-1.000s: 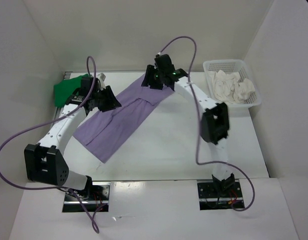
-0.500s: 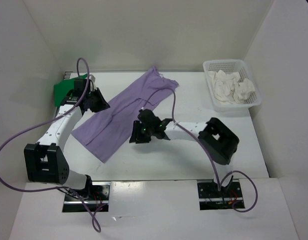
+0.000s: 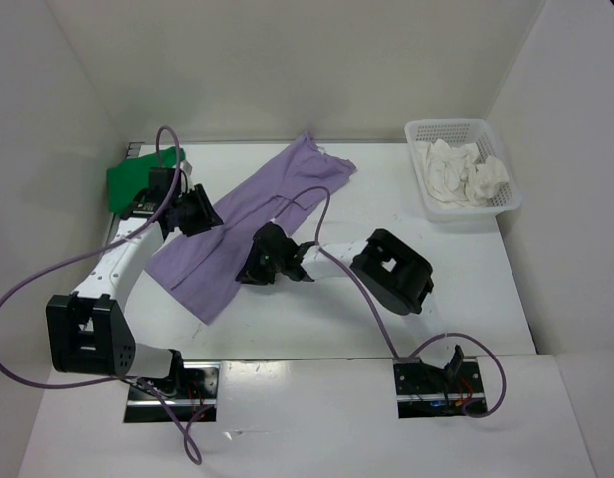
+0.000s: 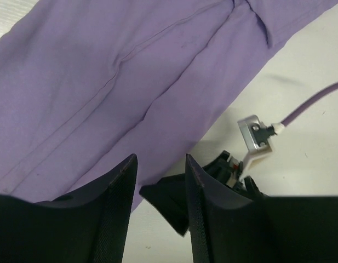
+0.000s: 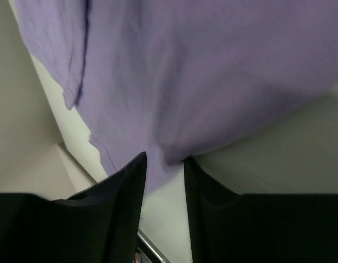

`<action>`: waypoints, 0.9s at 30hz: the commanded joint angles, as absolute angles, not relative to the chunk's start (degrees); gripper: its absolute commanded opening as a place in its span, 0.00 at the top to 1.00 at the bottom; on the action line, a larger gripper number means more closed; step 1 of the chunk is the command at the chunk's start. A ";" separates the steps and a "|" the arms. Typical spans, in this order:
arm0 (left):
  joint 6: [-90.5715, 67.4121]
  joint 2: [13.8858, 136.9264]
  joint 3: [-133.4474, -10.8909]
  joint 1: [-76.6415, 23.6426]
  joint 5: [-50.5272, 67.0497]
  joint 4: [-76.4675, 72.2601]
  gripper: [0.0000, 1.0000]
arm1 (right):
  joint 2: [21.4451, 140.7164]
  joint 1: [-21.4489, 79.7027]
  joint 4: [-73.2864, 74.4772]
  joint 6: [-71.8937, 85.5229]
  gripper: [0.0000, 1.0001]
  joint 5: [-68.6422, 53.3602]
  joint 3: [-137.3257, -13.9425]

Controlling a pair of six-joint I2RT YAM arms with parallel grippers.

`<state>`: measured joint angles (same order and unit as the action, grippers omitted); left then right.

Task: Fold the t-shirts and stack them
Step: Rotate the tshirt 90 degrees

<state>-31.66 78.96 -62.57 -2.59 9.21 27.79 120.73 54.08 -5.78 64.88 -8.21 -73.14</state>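
Observation:
The light purple t-shirt lies as a long folded strip running diagonally across the table. My left gripper sits at its left edge. In the left wrist view this gripper is open and empty, with purple cloth beyond its tips. My right gripper is low at the strip's right edge. Its jaws stand apart, with the shirt's edge at their tips. The green t-shirt lies at the far left. White t-shirts are crumpled in the basket.
A white mesh basket stands at the back right corner. White walls close in the table on the left, back and right. Purple cables loop over both arms. The right arm's elbow is folded low over the table's middle.
My right gripper has left the shirt's far end, which now lies flat, and swung back to the strip's near right edge. The left gripper stayed near the left edge.

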 commanded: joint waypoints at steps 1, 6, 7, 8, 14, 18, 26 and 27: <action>-30.15 78.74 -64.50 -2.55 9.58 26.46 0.52 | 126.29 54.93 -4.75 68.03 0.77 -5.27 -77.24; -29.62 81.82 -66.96 -2.55 10.28 25.32 0.52 | 123.07 54.32 -2.20 65.76 1.00 -4.13 -73.95; -29.62 82.52 -67.76 -2.55 10.28 25.31 0.52 | 120.78 53.62 -2.20 65.22 1.00 -3.43 -71.31; -29.62 84.01 -67.76 -2.55 10.28 23.92 0.52 | 115.89 53.09 -3.07 64.69 1.00 -4.21 -68.32; -31.11 93.75 -73.38 -6.05 11.69 19.69 0.51 | 98.99 50.36 4.10 56.70 1.00 -7.73 -48.89; -30.59 103.51 -82.16 -9.66 10.55 19.16 0.47 | 84.86 45.98 10.36 56.16 0.99 -8.79 -37.82; -29.36 128.30 -106.68 -11.69 10.54 20.57 0.39 | 69.27 37.81 20.64 52.75 0.54 -8.61 -35.41; -29.36 130.15 -110.70 -11.69 11.07 20.57 0.37 | 68.04 37.18 22.13 52.21 0.54 -8.61 -35.42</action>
<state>-31.20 125.97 -104.31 -12.16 10.39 20.64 72.77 38.54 16.71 55.13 -9.30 -33.95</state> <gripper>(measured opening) 0.622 0.456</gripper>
